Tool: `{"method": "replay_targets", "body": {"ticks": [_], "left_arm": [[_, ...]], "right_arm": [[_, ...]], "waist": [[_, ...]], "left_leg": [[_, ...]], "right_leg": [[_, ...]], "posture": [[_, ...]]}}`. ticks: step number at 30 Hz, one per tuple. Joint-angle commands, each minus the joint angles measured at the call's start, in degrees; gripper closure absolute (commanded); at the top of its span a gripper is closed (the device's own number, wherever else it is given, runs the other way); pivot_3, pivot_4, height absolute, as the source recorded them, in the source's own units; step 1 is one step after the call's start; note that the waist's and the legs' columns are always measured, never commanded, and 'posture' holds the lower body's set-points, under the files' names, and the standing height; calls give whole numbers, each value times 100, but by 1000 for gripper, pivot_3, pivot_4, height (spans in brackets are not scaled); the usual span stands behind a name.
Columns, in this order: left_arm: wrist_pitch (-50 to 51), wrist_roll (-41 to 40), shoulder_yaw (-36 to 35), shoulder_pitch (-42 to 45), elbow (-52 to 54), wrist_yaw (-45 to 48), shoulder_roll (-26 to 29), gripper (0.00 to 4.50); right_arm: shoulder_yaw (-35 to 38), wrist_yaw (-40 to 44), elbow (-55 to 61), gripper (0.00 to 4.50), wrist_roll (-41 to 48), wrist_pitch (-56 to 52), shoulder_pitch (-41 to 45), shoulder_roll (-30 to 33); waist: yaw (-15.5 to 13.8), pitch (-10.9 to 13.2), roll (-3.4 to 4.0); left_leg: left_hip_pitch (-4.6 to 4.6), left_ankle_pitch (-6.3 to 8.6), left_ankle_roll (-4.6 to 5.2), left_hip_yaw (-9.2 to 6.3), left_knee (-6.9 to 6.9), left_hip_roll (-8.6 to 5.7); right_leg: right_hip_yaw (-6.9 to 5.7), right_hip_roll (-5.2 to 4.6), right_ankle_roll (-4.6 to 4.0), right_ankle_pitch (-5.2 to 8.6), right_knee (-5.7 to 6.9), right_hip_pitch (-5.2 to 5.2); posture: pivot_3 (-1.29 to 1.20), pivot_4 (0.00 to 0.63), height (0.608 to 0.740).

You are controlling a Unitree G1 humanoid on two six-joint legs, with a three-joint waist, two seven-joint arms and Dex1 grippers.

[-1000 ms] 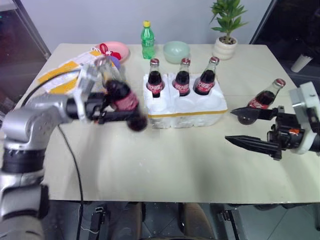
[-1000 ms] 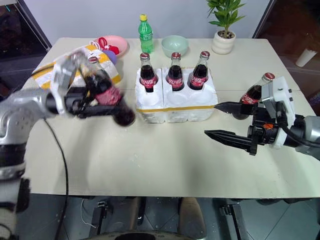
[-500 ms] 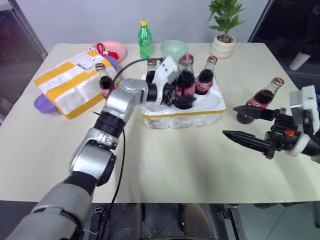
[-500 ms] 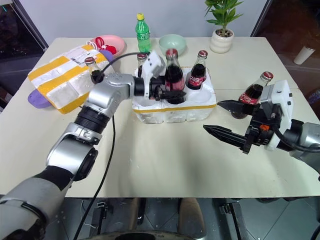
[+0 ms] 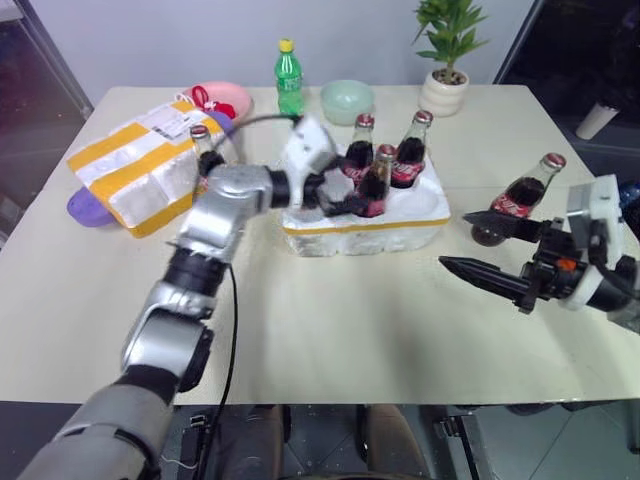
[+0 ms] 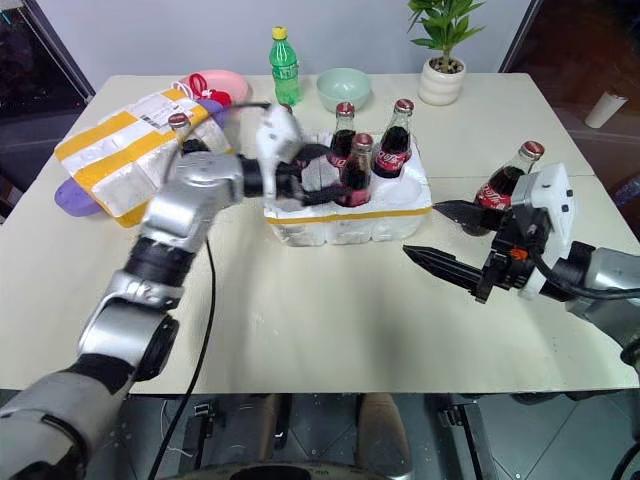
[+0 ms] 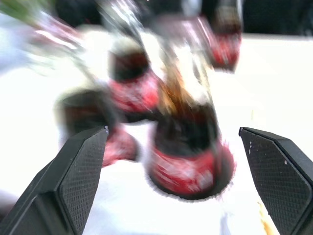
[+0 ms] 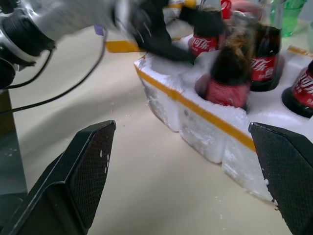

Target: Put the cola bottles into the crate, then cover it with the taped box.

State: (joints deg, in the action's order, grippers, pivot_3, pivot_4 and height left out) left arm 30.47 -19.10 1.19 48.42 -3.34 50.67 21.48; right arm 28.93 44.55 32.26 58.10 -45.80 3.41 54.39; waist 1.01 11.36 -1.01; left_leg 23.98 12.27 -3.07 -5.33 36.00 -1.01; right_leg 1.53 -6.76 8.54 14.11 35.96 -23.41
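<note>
Four cola bottles (image 6: 356, 170) stand in the crate (image 6: 350, 215): my left gripper (image 5: 345, 200), jaws wide and empty, has one just ahead of its fingers, seated in a front well. One waits beside my open, empty right gripper (image 6: 437, 240), one near the taped box (image 5: 140, 165) for later covering.

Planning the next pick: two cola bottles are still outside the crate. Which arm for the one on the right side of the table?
Right. The right gripper is open with the loose cola bottle just beyond its fingers. The left gripper is at the crate, open and drawn back from a bottle just seated in a front well.
</note>
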Motion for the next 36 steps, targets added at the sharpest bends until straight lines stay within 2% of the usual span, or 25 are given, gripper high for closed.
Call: {"method": "replay_targets", "body": {"ticks": [1,3,5,9,20,36], "left_arm": [[885,-792,-1006,-625,1761,-590,361,48],[1362,-697,-1325,-1342,2487,-1082,664,48],[1730,-544,-1573,-1870,2778,-1652,744,48],[1638,-162,-1636,-2226,2516,-2438,707,48],[496,535,-1040,-1111,110,-2873,514,48],[-1664,1213,-421,373,-3582,-2398,124,48]], "right_arm": [[5,114,-53,0,-11,135,53,-32],[-31,195,-134,0,-50,166,84,-23],[-75,296,-203,0,-113,206,115,7],[-119,481,-335,0,-193,247,237,91],[-89,537,-327,0,-119,-9,652,344],[178,99,-182,0,249,-119,710,287]], "waist": [[-23,-1,1],[-44,-2,2],[-50,-2,1],[-120,1,-9],[-170,-1,-7],[-174,-1,-7]], "left_leg": [[0,0,0,-2,1,0],[-4,0,0,-2,9,-2],[-21,0,0,-1,13,-4],[-49,0,-1,-3,18,-4],[-43,0,-1,0,8,-5],[-39,0,-1,2,6,-5]], "right_leg": [[0,0,0,0,2,0],[0,0,0,0,2,10],[0,-1,0,0,-3,32],[-2,0,-25,14,-14,68],[-2,-1,-5,0,-48,71],[-3,-1,0,-3,-50,69]], "posture": [[0,150,739],[0,150,739],[0,150,739],[0,150,739],[0,150,739],[0,150,739]]}}
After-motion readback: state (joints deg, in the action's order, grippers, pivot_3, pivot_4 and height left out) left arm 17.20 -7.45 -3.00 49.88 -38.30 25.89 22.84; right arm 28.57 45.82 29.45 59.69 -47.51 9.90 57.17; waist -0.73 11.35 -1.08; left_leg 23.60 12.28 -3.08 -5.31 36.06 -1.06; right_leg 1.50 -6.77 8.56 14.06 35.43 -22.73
